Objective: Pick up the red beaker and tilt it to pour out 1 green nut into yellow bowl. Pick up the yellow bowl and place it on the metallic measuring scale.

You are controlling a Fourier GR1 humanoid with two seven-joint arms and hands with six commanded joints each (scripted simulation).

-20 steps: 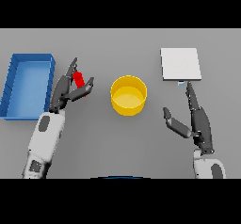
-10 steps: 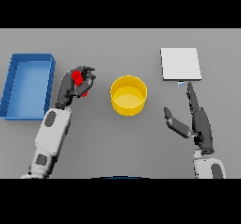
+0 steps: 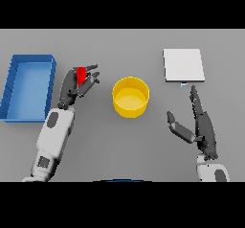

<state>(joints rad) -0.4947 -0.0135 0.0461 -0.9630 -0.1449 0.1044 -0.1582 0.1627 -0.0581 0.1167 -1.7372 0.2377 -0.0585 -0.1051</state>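
My left hand (image 3: 74,85) has its fingers curled round the red beaker (image 3: 82,74), only the top of which shows between fingers and thumb. It holds the beaker left of the yellow bowl (image 3: 130,96), which stands at the table's middle. I cannot see a green nut. The metallic measuring scale (image 3: 184,65), a pale square plate, lies at the back right. My right hand (image 3: 198,124) rests open on the table, right of the bowl and in front of the scale.
A blue rectangular bin (image 3: 27,86) stands at the left edge, just to the left of my left hand.
My left hand has closed its fingers round the red beaker and turned it, so less red shows now. The right hand has barely moved.
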